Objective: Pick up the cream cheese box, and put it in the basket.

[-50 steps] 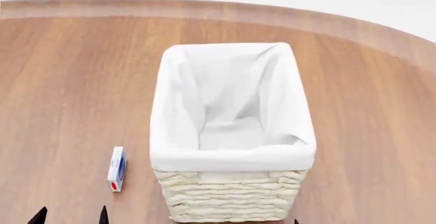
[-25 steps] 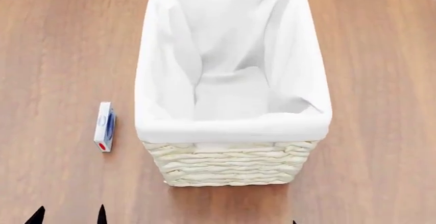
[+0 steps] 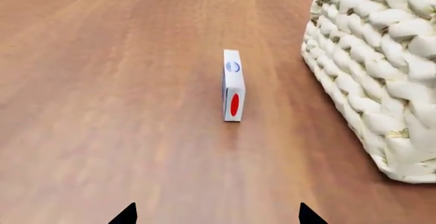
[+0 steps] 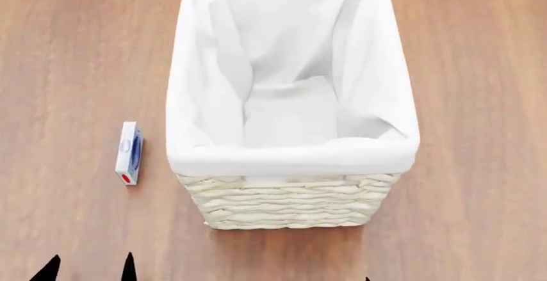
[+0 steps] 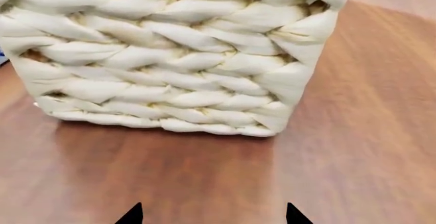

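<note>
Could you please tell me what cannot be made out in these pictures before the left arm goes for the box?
- Left gripper: only the fingertips show, in the head and left wrist views; the picture edge cuts off the rest.
- Right gripper: the same, in its wrist view.
- Box: its logo is too small to read, and its broad faces are turned away.
- Basket: its far wall is cut off by the head view's top edge.

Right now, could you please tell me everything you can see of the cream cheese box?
The cream cheese box is a small, thin, white-grey carton standing upright on a narrow edge on the wooden table. Its top edge carries a blue oval logo, its near end a red oval mark. It looks closed and undamaged. It stands apart from the basket, at the robot's left of it, touching only the table. The open left gripper lies short of it.
</note>
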Controlling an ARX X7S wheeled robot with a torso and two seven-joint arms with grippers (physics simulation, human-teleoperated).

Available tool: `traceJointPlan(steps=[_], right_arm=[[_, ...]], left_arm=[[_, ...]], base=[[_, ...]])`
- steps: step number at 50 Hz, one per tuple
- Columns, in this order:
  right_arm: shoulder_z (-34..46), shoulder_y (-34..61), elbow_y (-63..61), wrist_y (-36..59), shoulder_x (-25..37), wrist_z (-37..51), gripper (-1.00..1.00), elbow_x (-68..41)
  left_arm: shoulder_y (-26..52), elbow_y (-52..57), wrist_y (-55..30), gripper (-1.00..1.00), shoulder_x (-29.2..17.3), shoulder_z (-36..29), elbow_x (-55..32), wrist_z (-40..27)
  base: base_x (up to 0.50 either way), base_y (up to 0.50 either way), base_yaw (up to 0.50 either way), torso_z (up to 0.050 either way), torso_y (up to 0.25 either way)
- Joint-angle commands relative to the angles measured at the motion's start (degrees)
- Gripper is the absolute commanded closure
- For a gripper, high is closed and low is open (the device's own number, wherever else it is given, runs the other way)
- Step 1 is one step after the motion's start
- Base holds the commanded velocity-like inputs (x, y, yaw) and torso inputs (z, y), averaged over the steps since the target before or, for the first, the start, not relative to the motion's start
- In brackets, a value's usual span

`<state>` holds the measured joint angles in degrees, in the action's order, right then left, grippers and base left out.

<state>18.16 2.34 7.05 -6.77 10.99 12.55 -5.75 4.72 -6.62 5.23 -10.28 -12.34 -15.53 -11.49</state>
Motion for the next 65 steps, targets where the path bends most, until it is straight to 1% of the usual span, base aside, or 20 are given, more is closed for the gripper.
traceJointPlan(steps=[1, 9, 10, 16, 22, 24, 25, 31, 38, 46, 53, 54, 55, 59, 65], right_arm=[[0.45, 0.78, 0.7, 0.36, 0.13, 0.15, -1.0, -0.1], [0.54, 0.87, 1.35, -0.07, 0.25, 0.11, -1.0, -0.59], [0.6, 0.93, 1.61, -0.19, 0.2, 0.12, -1.0, -0.59], [0.94, 1.07, 1.92, -0.25, 0.2, 0.06, -1.0, -0.72], [1.3, 1.23, 2.58, -0.7, 0.15, 0.02, -1.0, -0.74], [1.33, 1.26, 2.6, -0.76, 0.21, -0.01, -1.0, -0.86], [1.32, 1.36, 2.92, -0.94, 0.16, -0.02, -1.0, -0.94], [1.55, 1.25, 3.39, -1.5, 0.21, -0.06, -1.0, -1.12], [1.79, 1.52, 4.09, -1.71, 0.15, 0.01, -1.0, -1.26], [2.28, 1.25, 3.83, -1.89, 0.28, 0.07, -1.0, -1.25], [2.43, 1.25, 3.86, -2.06, 0.47, 0.16, -1.0, -1.41], [2.45, 1.23, 3.67, -1.91, 0.51, 0.22, -1.0, -1.41], [2.48, 1.23, 3.66, -1.91, 0.53, 0.24, -1.0, -1.43], [2.74, 1.31, 3.6, -1.73, 0.57, 0.37, -1.0, -1.28], [2.82, 1.48, 3.63, -1.68, 0.76, 0.39, -1.0, -1.48]], left_arm=[[0.46, 4.45, -1.68, -1.0, -0.96, 0.11, -1.08, -0.77], [2.39, 8.05, -5.09, -1.0, -1.72, 0.28, -2.19, -1.69], [3.86, 9.39, -6.72, -1.0, -1.86, 0.53, -2.37, -2.43], [6.82, 9.88, -9.54, -1.0, -1.9, 0.22, -2.69, -3.13], [12.11, 5.83, -12.2, -1.0, -1.1, -0.76, -1.96, -3.48], [12.66, 5.89, -12.51, -1.0, -1.26, -1.18, -2.07, -2.96], [14.04, 4.44, -13.18, -1.0, -0.99, -1.56, -1.12, -3.65], [19.04, -2.31, -12.9, -1.0, 0.25, -1.33, -1.85, -2.54], [22.8, -8.19, -12.22, -1.0, 0.88, -0.74, -2.99, -1.16], [24.63, -11.75, -11.37, -1.0, 1.55, -1.54, -2.62, -0.63], [29.75, -23.74, -7.88, -1.0, 3.61, -2.32, -1.38, 0.64], [31.98, -29.14, -5.86, -1.0, 4.48, -2.5, -0.58, 0.84], [32.2, -29.74, -5.49, -1.0, 4.56, -2.53, -0.57, 0.92], [36.69, -40.26, -1.75, -1.0, 6.26, -3.02, 0.1, 2.48], [41.25, -49.45, 2.19, -1.0, 7.68, -3.54, 0.69, 3.46]], base=[[0.0, 0.0, 0.0, 0.0, 0.0], [0.0, 0.0, 0.0, 0.0, 0.0], [0.0, 0.0, 0.0, 0.0, 0.0], [0.0, 0.0, 0.0, 0.0, 0.0], [0.0, 0.0, 0.0, 0.0, 0.0], [0.0, 0.0, 0.0, 0.0, 0.0], [0.0, 0.0, 0.0, 0.0, 0.0], [0.0, 0.0, 0.0, 0.0, 0.0], [0.0, 0.0, 0.0, 0.0, 0.0], [0.0, 0.0, 0.0, 0.0, 0.0], [0.0, 0.0, 0.0, 0.0, 0.0], [0.0, 0.0, 0.0, 0.0, 0.0], [0.0, 0.0, 0.0, 0.0, 0.0], [0.0, 0.0, 0.0, 0.0, 0.0], [0.0, 0.0, 0.0, 0.0, 0.0]])
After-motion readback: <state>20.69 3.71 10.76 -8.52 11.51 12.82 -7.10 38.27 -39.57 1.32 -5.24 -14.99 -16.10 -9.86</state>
